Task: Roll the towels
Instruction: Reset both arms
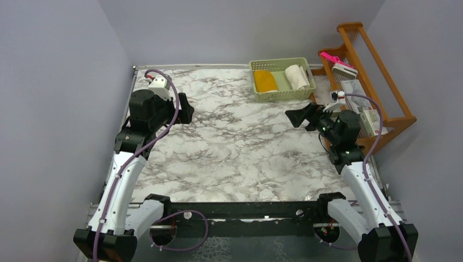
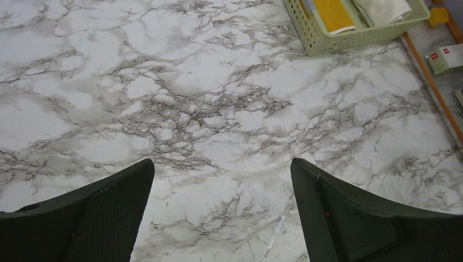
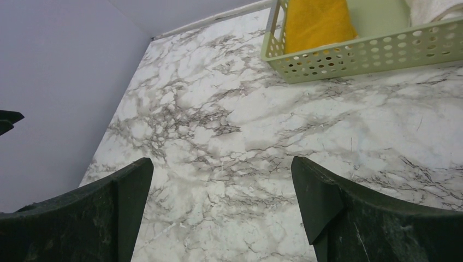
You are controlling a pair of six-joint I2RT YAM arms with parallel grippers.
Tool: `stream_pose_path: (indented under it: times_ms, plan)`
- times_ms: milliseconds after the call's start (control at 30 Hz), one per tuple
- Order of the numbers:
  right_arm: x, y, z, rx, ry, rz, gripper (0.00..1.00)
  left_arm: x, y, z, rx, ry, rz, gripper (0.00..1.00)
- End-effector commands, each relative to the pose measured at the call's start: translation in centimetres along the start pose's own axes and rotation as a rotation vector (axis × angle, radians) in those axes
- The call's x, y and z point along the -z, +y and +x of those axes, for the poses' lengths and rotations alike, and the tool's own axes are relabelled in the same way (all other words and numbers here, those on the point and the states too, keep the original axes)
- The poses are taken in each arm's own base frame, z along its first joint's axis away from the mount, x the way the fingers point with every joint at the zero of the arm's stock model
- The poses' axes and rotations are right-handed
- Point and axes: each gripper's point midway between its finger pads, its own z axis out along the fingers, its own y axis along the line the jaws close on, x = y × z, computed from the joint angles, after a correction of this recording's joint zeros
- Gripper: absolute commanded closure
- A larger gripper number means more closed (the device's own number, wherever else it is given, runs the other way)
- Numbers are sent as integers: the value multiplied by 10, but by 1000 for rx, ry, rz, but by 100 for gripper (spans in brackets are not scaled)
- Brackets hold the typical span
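Marbled tabletop (image 1: 235, 147) fills the overhead view, grey walls around it. At its far edge the green basket (image 1: 283, 97) holds the yellow towel (image 1: 265, 81) and the cream towel (image 1: 297, 77) side by side, both apparently bundled. My left gripper (image 1: 184, 107) and right gripper (image 1: 297, 117) hover well apart, holding nothing.

Left wrist: fingers spread wide over marble, basket off to the upper right.

Right wrist: fingers likewise parted, yellow towel ahead.

I judge the rolling done; next would be backing off, or else reaching into the basket.

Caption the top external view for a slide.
Yellow towel and white towel sit in the green basket; left claw and right claw open above the table.
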Motion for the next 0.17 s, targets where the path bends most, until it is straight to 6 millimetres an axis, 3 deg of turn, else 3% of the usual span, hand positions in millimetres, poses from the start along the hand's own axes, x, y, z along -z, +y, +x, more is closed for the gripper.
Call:
stream_pose_path:
  times_ms: [0,133]
  plan:
    - [3,-10,-9,38,-33,69,0,9,-1,-7,0,-31,-3,1]
    - [8,-3,-19,59,-70,56,0,13,0,-6,-12,-30,-5,1]
